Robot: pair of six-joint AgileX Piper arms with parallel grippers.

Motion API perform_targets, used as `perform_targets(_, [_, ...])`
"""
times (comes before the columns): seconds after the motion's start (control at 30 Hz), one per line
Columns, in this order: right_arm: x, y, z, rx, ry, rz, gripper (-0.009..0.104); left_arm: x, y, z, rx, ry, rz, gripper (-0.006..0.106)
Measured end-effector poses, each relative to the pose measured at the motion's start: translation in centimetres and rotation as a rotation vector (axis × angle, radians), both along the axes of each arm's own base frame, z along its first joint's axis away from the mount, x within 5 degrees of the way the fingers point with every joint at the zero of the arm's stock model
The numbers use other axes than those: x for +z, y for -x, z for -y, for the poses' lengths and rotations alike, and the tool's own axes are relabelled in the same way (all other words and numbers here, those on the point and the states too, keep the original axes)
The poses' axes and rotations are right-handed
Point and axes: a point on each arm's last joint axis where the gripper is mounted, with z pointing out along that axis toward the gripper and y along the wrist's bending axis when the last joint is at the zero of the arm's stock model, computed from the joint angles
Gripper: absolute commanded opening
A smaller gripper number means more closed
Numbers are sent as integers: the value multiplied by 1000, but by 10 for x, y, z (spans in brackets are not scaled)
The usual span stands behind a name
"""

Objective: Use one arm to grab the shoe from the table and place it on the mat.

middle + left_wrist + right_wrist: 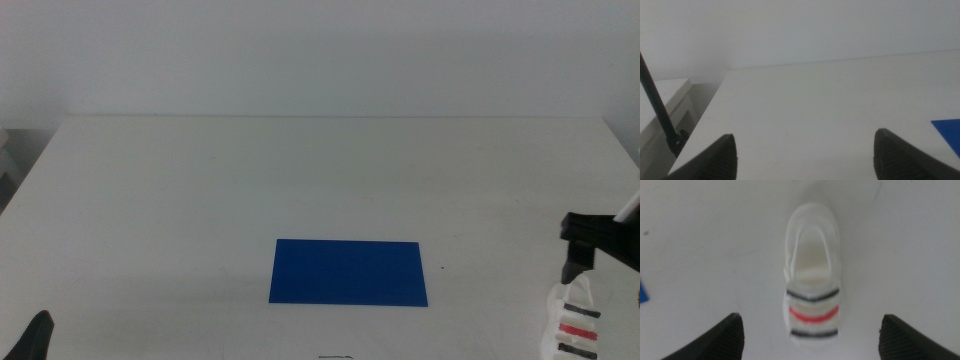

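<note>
Shoe lies on bench, right of mat, centred under my right claw, jaws spread wide. I should descend straight, closing across its sides. Left claw waits, open.

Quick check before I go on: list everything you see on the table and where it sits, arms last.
mat: one, dark blue, flat near the table's front edge, nothing on it.
shoe: one, white with two black straps and one red, on the table to the right of the mat, apart from it.
table: one, white, fills most of the middle view.
right gripper: one, black, above the shoe, fingers open either side, not touching.
left gripper: one, black, waiting at the front left corner, open.
</note>
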Motion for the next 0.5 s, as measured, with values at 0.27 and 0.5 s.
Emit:
perform_targets(0.27, [-32, -19, 1, 48, 84, -63, 75, 0, 0, 0, 0, 0, 0, 94])
perform_targets(0.5, [-48, -26, -3, 68, 97, -92, 75, 0, 0, 0, 0, 0, 0, 94])
